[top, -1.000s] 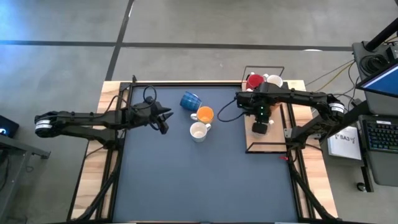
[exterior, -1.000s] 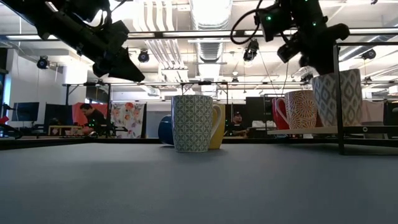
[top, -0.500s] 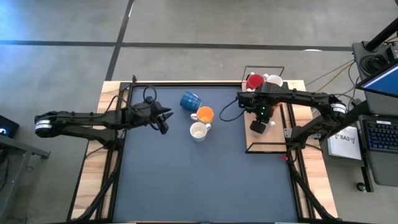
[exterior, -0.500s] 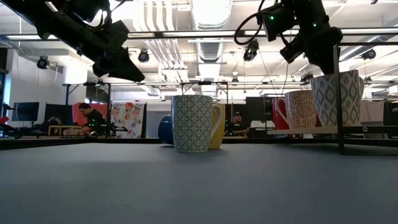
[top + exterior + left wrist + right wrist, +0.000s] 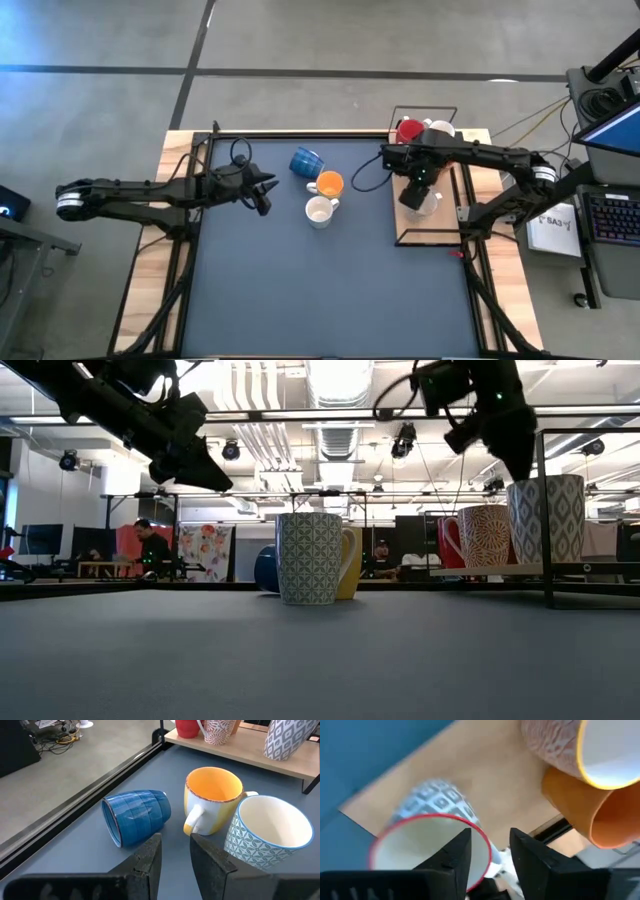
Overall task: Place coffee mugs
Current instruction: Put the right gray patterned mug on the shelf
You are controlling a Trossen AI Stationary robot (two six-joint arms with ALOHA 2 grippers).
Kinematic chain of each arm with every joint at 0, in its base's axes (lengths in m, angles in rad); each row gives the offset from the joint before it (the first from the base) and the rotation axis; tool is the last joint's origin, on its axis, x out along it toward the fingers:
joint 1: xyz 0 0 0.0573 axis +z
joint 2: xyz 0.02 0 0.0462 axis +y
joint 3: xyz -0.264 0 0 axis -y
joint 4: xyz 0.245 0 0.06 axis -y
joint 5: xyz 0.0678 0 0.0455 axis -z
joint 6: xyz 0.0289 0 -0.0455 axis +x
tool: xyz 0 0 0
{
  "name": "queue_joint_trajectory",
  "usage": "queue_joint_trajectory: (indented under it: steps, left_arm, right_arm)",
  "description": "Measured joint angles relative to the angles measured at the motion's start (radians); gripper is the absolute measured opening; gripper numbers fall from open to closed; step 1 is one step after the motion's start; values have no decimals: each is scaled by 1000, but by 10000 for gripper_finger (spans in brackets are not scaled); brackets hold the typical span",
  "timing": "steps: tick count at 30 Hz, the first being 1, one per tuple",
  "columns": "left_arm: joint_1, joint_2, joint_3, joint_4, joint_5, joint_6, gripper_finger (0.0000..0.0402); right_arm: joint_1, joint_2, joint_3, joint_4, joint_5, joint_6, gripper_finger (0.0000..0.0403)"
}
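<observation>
Three mugs [image 5: 318, 211] wait mid-table, the blue one [image 5: 305, 161] tipped over. At three o'clock, the right gripper [image 5: 413, 196] stands open over a patterned mug [image 5: 545, 518] upright on the wooden shelf [image 5: 425, 232]; the left gripper [image 5: 262, 195], jaws slightly parted and empty, hovers at nine o'clock.

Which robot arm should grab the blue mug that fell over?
The left one, probably. Its hand hangs right beside the blue mug, which lies on its side just ahead of the fingers. The right hand is far off, above the grey patterned mug on the wooden shelf.
</observation>
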Motion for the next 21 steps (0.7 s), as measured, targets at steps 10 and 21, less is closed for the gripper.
queue_joint_trajectory:
  steps: [10, 21]
  left_arm:
    - [0, 0, 0, 0, 0, 0, 84]
    - [0, 0, 0, -1, 0, 0, 84]
  right_arm:
    - [12, 0, 55, 44, -236, 250, 118]
    - [54, 0, -9, 113, -251, 297, 122]
